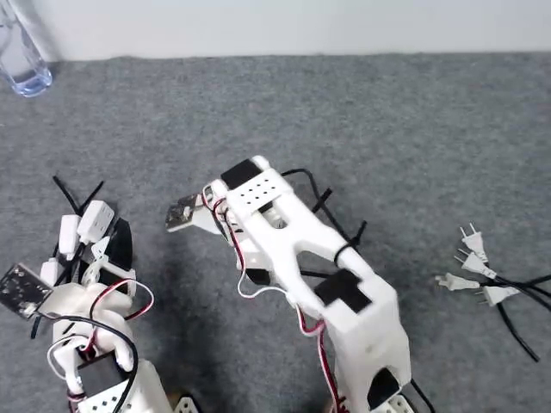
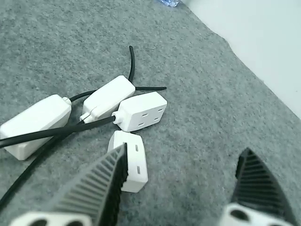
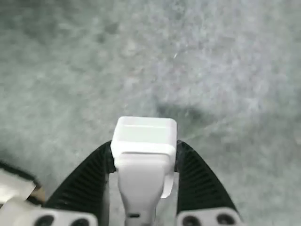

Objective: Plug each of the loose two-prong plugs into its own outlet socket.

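Note:
Several white outlet sockets [image 2: 141, 110] with black cords lie clustered on the grey carpet, seen in the high view at the left [image 1: 86, 224]. My left gripper [image 2: 186, 150] hovers open just above them, one finger [image 2: 108, 183] over the nearest socket [image 2: 130, 160]. My right gripper [image 3: 146, 146] is shut on a white socket-like block [image 3: 146, 136]; in the high view it [image 1: 194, 213] sits mid-table, just right of the socket cluster. Several loose two-prong plugs [image 1: 469, 267] lie at the far right on black cords.
A clear plastic bottle [image 1: 21, 60] stands at the back left corner. The white wall [image 1: 301, 26] runs along the far edge of the carpet. Red and white wires trail along the right arm [image 1: 301, 249]. Open carpet [image 1: 387, 146] lies behind the arms.

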